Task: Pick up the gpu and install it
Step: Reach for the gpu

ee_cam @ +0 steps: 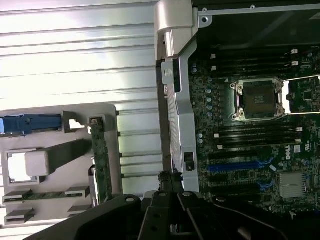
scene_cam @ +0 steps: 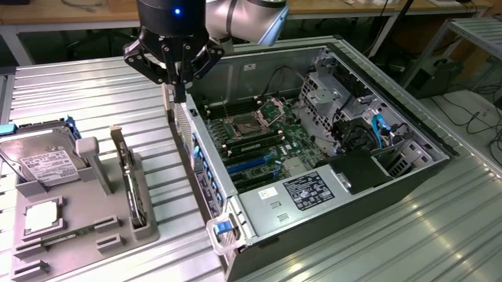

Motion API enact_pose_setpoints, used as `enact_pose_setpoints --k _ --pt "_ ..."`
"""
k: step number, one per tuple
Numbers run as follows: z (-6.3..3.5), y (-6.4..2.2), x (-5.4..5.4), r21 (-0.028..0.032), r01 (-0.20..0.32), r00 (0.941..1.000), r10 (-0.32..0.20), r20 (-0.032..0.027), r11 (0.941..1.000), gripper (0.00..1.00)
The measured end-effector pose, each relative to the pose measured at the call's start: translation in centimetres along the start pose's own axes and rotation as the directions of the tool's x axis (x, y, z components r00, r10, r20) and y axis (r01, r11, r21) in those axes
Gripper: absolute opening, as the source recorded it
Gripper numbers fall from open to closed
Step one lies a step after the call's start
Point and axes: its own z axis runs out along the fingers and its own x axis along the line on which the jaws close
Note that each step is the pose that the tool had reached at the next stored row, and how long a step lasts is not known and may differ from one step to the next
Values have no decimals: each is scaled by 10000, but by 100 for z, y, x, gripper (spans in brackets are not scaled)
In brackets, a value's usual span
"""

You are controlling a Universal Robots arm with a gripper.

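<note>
We're seeing the black claw (scene_cam: pixel 180 97) hanging in the upper left of the exterior view. Its fingers are pointing down and pressing together w/ nothing between them. The tip is sitting right at the side wall of the big open grey metal PC case (scene_cam: pixel 251 70), which is lying on its side across the centre and right of the frame. We can't tell whether tip & wall are touching.

The thin flat dark gpu card w/ a silver end bracket (scene_cam: pixel 131 182) is standing on edge in a slot of the light grey plastic holder tray (scene_cam: pixel 88 200) at the lower left. It's well apart from the claw, w/ nothing gripping it, so it's not yet in the case. In the wrist view we're reading it as a narrow greenish strip along the tray's edge nearest the case.

Same tray is also carrying the silver hard drive w/ a white label (scene_cam: pixel 43 158) at mid left and, just below it, the small square silver CPU chip (scene_cam: pixel 41 216).

Inside the case the green motherboard (scene_cam: pixel 274 138) is lying face up, w/ the square metal CPU socket (scene_cam: pixel 239 126) and the long blue expansion slots (scene_cam: pixel 251 161) below it.

Tray & case are both resting on the ribbed silver metal tabletop (scene_cam: pixel 94 94).
</note>
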Motion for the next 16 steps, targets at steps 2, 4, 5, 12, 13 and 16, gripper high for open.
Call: enact_pose_setpoints --k 2,4,5,12,13,16 --pt "0 -6 19 0 0 10000 0 0 10000 11" --pt "-1 -14 46 0 0 10000 0 0 10000 11" --pt "-1 -19 60 0 0 10000 0 0 10000 11" --pt "-2 -39 116 0 0 10000 0 0 10000 11" --pt "-2 -45 131 -1 -1 10000 1 0 10000 11" --pt "-3 -54 155 0 0 10000 0 1 10000 11"
